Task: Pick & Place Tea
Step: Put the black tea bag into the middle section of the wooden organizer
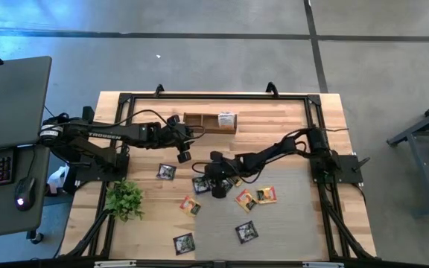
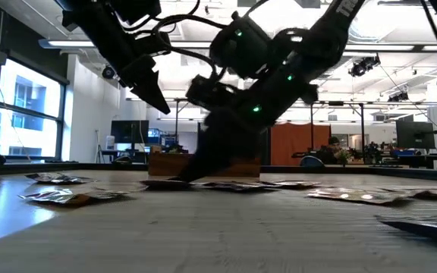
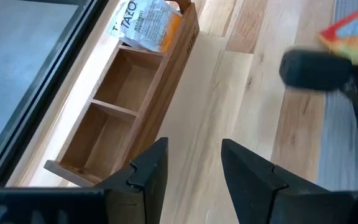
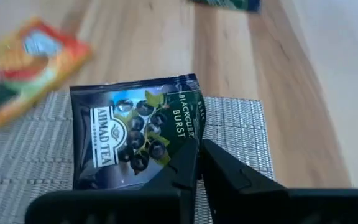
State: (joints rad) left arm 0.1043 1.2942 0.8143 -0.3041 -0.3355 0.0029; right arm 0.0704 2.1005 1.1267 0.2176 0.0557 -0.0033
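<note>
Right hand [image 4: 197, 163], fingers nearly together, pinches the Ahmad blackcurrant sachet [image 4: 132, 134] just beneath it; left hand [image 3: 193, 163] hovers parted beside the wooden organizer [image 3: 120, 118].

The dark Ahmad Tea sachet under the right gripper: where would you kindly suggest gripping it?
Probably by its near edge, coming from above: the dark sachet lies flat on the grey mat, so only an edge gives the right gripper and its fingers purchase.

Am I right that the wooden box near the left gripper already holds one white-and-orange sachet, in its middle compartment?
Not quite. The sachet lies in an end compartment of the wooden box, not the middle; the left wrist view shows the others bare, near the left gripper.
</note>
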